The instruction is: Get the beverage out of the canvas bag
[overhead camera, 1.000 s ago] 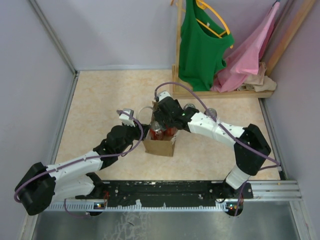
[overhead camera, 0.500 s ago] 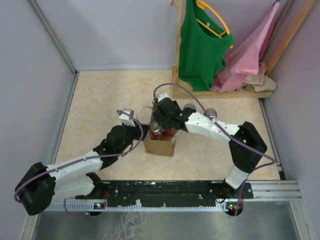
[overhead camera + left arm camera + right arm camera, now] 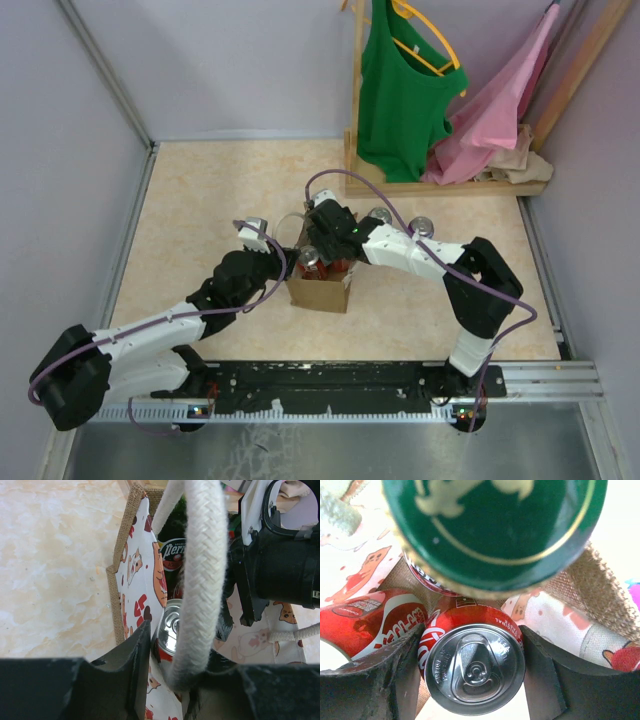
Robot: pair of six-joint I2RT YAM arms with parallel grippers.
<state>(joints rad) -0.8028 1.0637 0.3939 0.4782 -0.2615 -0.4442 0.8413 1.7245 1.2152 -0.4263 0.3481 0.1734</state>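
**From above:** My two arms meet over the canvas bag (image 3: 320, 292), which stands upright mid-table, just in front of the clothes rack (image 3: 355, 120) and its green top (image 3: 400, 90). My left gripper (image 3: 283, 243) sits at the bag's left rim. My right gripper (image 3: 322, 258) points down into the open mouth.

**Left wrist:** My left gripper (image 3: 172, 650) is clamped on the white rope handle (image 3: 202, 580), which runs thick between my two fingers. I judge the purpose is to hold the soft bag steady and its mouth wide while the other arm works inside. Below the rope shows the silver top of a red can (image 3: 172, 625), and behind it a green bottle (image 3: 172, 550) with a Perrier label. The black body of my right gripper (image 3: 275, 565) crowds in from the right.

**Right wrist:** My fingers (image 3: 385, 680) straddle the red can (image 3: 475, 662), one on each side, at or just beside its wall. I cannot tell whether the pads press it yet. The can stands inside the bag, upright, lid toward my camera. The green bottle's cap (image 3: 495, 530) looms just above, and a second red can (image 3: 370, 620) lies to the left. That crowding, I judge, is why I come straight down on this one.
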